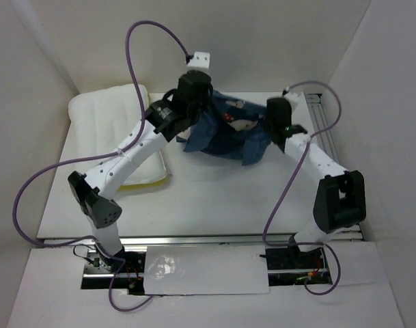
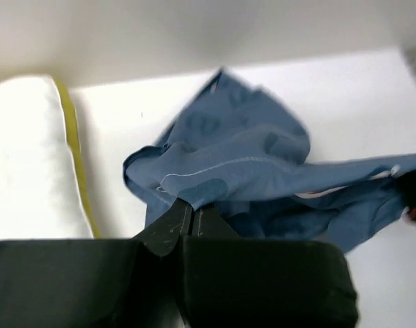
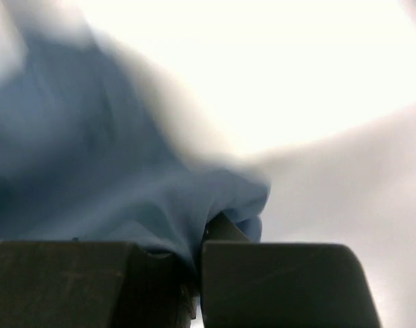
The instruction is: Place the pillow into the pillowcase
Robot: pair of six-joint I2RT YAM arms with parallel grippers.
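Top external view shows the pillowcase (image 1: 228,133) bunched in a blue heap at the far middle of the worktop (image 1: 214,198), strung between the two arms; the pillow (image 1: 105,113) lies flat at the far left, apart from the cloth and partly under the left arm, with none of it inside the sack. Left wrist view has the left claw (image 2: 192,208) pinched together on a fold of the cloth near a stitched hem, the pillow's yellow trim just off to its side; right wrist view, though blurred, has the right claw (image 3: 201,236) clamped on another bit of blue cloth that bulges out between its fingers. By my reading the step in hand is taking hold of the sack at two places so that its mouth can be found and spread; the stuffing itself is not yet begun. The next move likely calls for drawing the two grips apart and upward to open the mouth; whether both hold the same open edge cannot be told, since the cloth is crumpled.
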